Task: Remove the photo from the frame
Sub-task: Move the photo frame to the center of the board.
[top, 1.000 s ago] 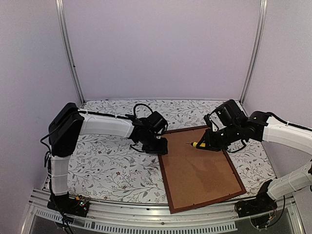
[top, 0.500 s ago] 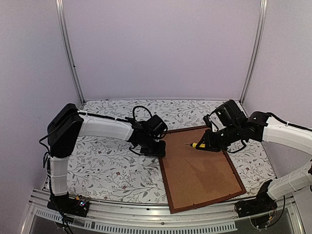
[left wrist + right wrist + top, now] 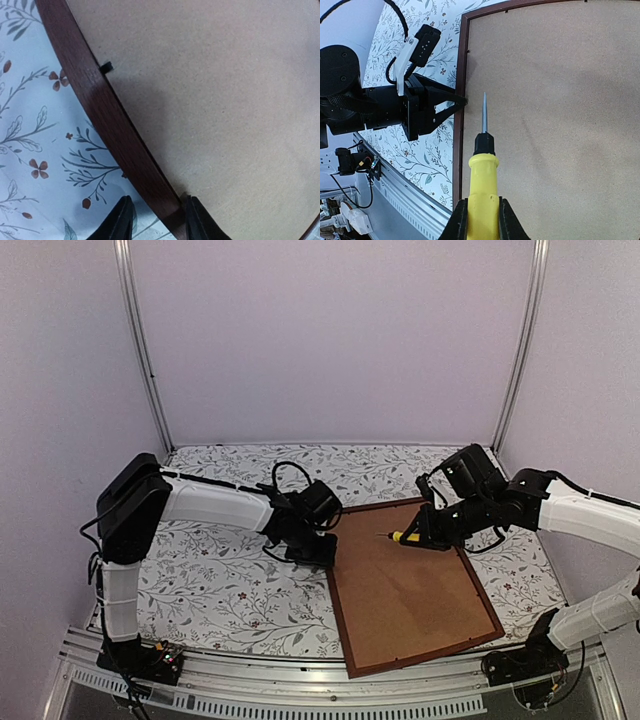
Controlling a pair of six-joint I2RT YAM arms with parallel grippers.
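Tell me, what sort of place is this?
Most likely a robot test booth in a lab. A left arm and right arm stand on a metal rail at the near edge, plain walls with metal posts close it in, and a flowered cloth carries a face-down picture frame.

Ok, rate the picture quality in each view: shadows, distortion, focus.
Top external: even, soft light, faint shadow blotches on the backing board. Left wrist: the frame rail bows from lens distortion; a soft shadow falls beside it. Right wrist: the yellow screwdriver is in focus.
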